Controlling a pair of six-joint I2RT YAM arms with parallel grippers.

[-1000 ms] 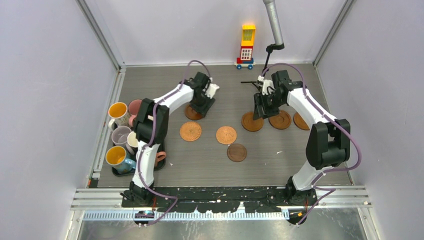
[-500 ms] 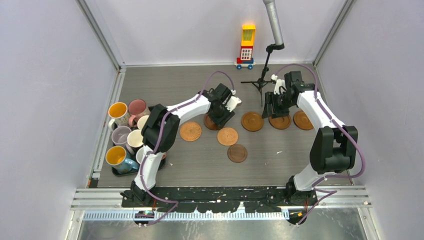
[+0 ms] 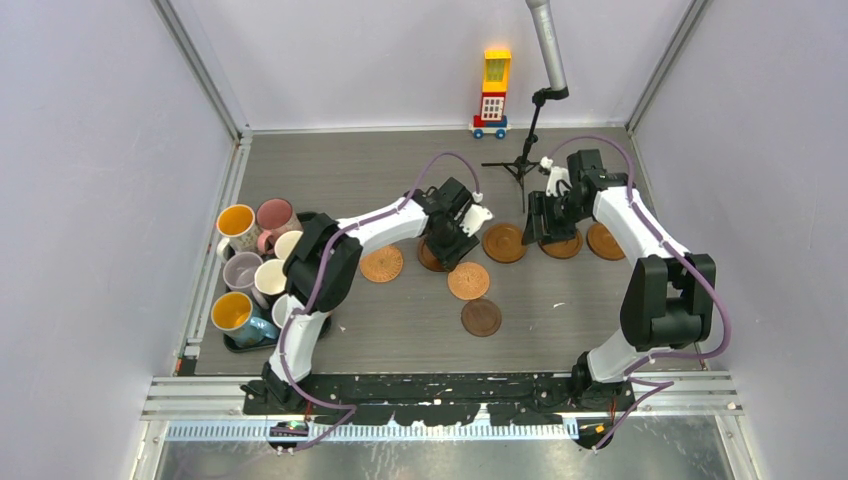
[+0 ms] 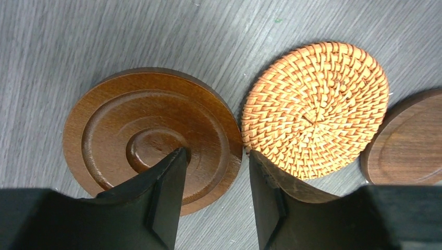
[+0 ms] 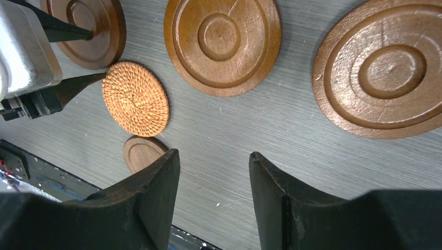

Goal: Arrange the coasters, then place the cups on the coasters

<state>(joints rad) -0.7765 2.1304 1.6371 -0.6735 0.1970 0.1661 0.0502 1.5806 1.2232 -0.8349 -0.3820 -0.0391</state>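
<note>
Your grey wood-grain worktop (image 3: 400, 335) is boxed in by pale, plain walls (image 3: 90, 150) on three sides, with a metal rail (image 3: 215, 230) along its left edge. At the far edge stands a toy tower of yellow, red and white blocks on a blue wheeled base (image 3: 493, 92), and near it a grey pole on a black tripod (image 3: 547, 45). Your left claw (image 4: 213, 159) is about half open, its fingers straddling the rim of a round brown wooden coaster with turned rings (image 4: 120, 120). That coaster lies flat mid-worktop, just beside a round woven orange coaster (image 4: 315, 109), and a darker flat wooden coaster (image 4: 412, 140) lies close past that. Another woven coaster (image 3: 381, 263) lies to the left. Your right claw (image 5: 213, 156) hangs wide with nothing between its fingers, near three more ringed wooden coasters (image 3: 505, 243) in a row at the right. The handled ceramic mugs (image 3: 243, 270) crowd together on a black rectangular tray (image 3: 238, 346) at the left edge, well apart from the coasters.
</note>
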